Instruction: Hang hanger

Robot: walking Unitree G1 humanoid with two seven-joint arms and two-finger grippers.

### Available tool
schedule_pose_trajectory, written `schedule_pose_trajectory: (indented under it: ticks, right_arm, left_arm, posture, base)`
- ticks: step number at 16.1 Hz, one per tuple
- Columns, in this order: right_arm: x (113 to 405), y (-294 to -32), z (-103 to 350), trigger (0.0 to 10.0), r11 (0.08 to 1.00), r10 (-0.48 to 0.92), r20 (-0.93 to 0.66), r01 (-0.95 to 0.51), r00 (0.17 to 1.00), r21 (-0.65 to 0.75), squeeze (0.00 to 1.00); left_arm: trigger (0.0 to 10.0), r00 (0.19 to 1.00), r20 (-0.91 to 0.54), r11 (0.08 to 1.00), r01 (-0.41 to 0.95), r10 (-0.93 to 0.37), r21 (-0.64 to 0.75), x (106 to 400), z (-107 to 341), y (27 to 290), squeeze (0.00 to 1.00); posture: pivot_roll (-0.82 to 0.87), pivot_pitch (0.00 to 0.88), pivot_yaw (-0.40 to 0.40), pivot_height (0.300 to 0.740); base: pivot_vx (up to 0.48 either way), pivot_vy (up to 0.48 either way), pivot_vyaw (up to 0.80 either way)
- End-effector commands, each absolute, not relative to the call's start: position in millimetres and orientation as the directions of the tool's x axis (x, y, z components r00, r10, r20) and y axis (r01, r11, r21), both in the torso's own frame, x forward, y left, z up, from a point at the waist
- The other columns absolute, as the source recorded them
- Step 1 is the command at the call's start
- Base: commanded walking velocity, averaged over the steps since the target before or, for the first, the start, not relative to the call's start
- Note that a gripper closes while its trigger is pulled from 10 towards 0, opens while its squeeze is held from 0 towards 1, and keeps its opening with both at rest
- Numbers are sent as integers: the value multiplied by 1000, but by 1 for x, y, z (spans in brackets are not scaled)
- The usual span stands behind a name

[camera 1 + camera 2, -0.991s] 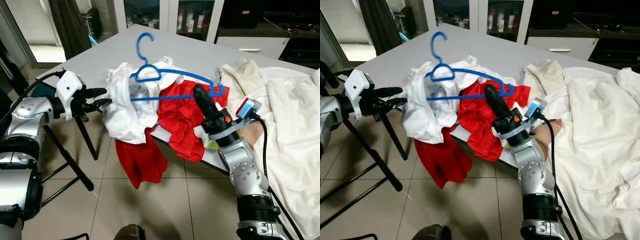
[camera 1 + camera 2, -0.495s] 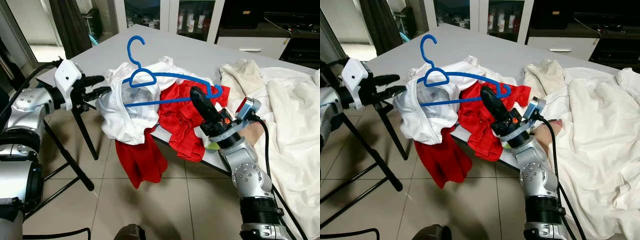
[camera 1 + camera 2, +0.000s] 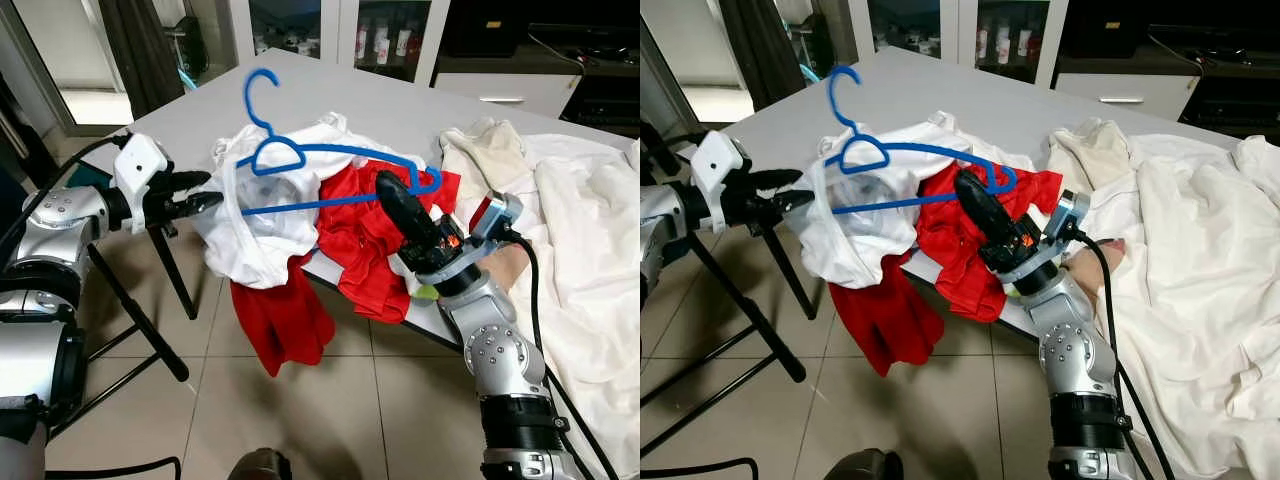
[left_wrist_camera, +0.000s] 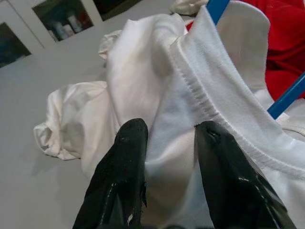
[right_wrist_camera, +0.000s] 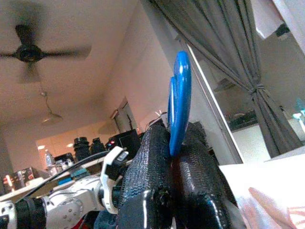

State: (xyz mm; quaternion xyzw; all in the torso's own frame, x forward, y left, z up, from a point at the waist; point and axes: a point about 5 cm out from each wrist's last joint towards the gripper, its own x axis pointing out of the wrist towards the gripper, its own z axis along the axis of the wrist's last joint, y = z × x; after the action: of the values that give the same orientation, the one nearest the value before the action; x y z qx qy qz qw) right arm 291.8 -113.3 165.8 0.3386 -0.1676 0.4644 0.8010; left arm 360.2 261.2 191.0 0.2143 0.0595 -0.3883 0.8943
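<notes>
The right gripper (image 3: 390, 190) is clamped on the blue hanger (image 3: 330, 170), holding it above the table (image 3: 400, 100). The left gripper (image 4: 169, 136), fingers apart, straddles the white shirt's (image 3: 255, 230) collar edge.

Relative to one second earlier, the right gripper (image 3: 388, 187), clamped on the lower bar of the blue hanger (image 3: 330, 175), has tilted further toward the robot's left, so the hanger's hook has swung leftward and slightly higher over the grey table (image 3: 400, 110). The hook appears sharp. The white shirt (image 3: 255, 225) threaded on the hanger has been drawn with it, its collar opening stretched wider toward the left side. The left gripper (image 3: 202, 190), which rose and pulled back half a second ago, has come forward again; its spread fingers (image 4: 128, 157) now straddle the ribbed collar edge of the white shirt.
</notes>
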Motion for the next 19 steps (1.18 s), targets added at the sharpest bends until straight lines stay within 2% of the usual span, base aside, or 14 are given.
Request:
schedule_pose_trajectory:
  ticks: [1, 9, 10, 11, 12, 13, 14, 19]
  right_arm:
    - [290, -111, 170, 10000, 314, 645, 595, -876, 480, 366, 0]
    - [281, -104, 175, 10000, 238, 683, 607, -909, 407, 342, 0]
    - [281, -103, 178, 10000, 232, 684, 612, -914, 397, 334, 0]
    - [281, -102, 179, 10000, 229, 683, 615, -915, 394, 331, 0]
    - [280, -102, 181, 10000, 225, 683, 618, -918, 388, 327, 0]
    - [280, -102, 182, 10000, 223, 684, 620, -919, 384, 324, 0]
    - [280, -102, 183, 10000, 222, 683, 622, -920, 383, 323, 0]
    - [279, -102, 187, 10000, 206, 679, 635, -926, 368, 316, 0]
  left_arm:
    - [10000, 675, -294, 585, 735, -676, 342, 362, 195, 259, 0]
    - [10000, 666, -298, 567, 742, -683, 358, 365, 192, 248, 0]
    - [9216, 660, -301, 560, 747, -689, 357, 365, 191, 246, 0]
    - [7137, 658, -302, 558, 749, -690, 357, 366, 191, 246, 0]
    - [6588, 657, -303, 556, 750, -690, 358, 366, 190, 245, 0]
    - [4588, 654, -303, 555, 752, -693, 355, 366, 190, 244, 0]
    - [0, 648, -301, 553, 758, -699, 346, 366, 190, 244, 0]
    - [0, 624, -298, 542, 778, -722, 318, 363, 188, 245, 0]
  posture:
    - [116, 0, 61, 740]
    - [119, 0, 62, 740]
    - [119, 0, 62, 740]
    - [119, 0, 62, 740]
    - [119, 0, 62, 740]
    - [115, 0, 63, 740]
    - [116, 0, 63, 740]
    - [120, 0, 60, 740]
  base:
    - [0, 0, 0]
    - [0, 0, 0]
    - [0, 0, 0]
    - [0, 0, 0]
    - [0, 0, 0]
    - [0, 0, 0]
    - [0, 0, 0]
    - [0, 0, 0]
